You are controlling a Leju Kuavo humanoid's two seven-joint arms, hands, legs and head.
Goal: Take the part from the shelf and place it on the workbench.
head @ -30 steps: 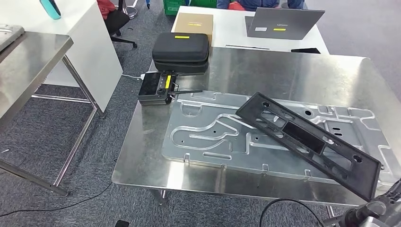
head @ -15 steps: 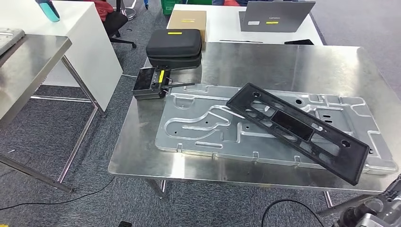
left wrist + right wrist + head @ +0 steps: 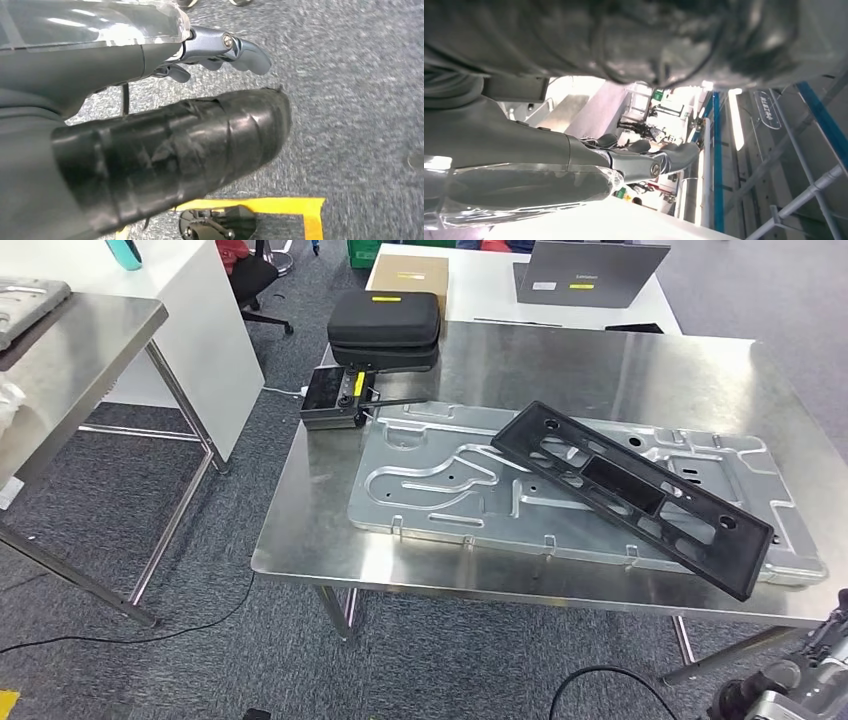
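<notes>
Lying on workbench (image 3: 300, 540): black part (image 3: 632, 493) | right hand (image 3: 644, 162) apart, empty | left hand (image 3: 165, 145) empty

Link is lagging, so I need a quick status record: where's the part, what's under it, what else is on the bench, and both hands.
part: long black frame, lying diagonally, apparently released
under it: silver machined plate on the steel workbench
also on bench: black zip case, black controller
left hand: holds nothing, above carpet
right hand: holds nothing
</notes>
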